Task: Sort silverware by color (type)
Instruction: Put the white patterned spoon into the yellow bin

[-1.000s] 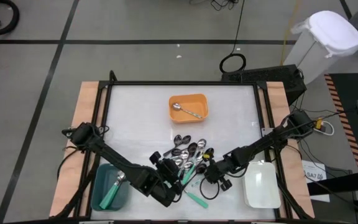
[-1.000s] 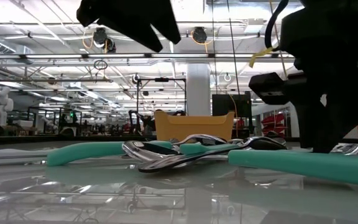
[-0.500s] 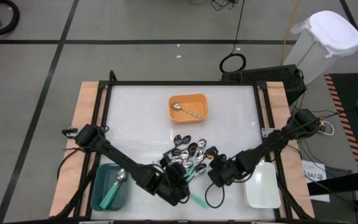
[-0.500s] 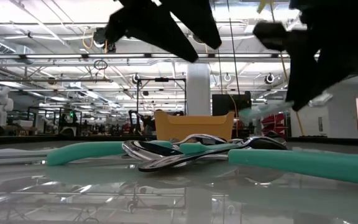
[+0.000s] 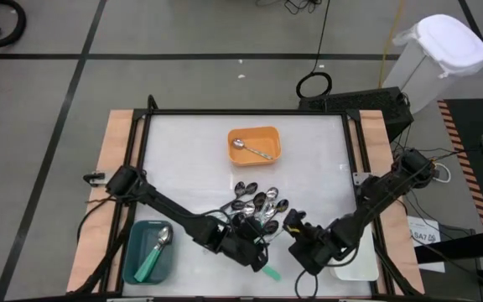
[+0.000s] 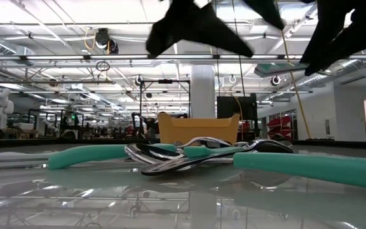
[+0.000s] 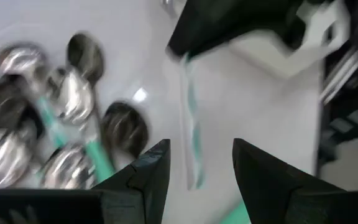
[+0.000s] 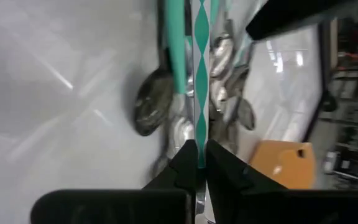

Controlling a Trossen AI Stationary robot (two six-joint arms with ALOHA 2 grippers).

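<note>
Right tool [image 8: 197, 163] is clamped on a teal-handled spoon [image 8: 201, 74], lifted above the spoon pile [image 5: 254, 210] mid-desk. Left tool [image 7: 197, 171] hangs open over the pile. Spoons are judged light, stiff, slippery; best pinched mid-handle.

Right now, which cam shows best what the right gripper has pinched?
Right wrist view: the right gripper is shut on a teal-handled spoon, its handle running straight out from the fingertips. High view shows only the dark gripper beside the spoon pile. Low view catches the raised teal handle. Left wrist view shows it blurred.
</note>
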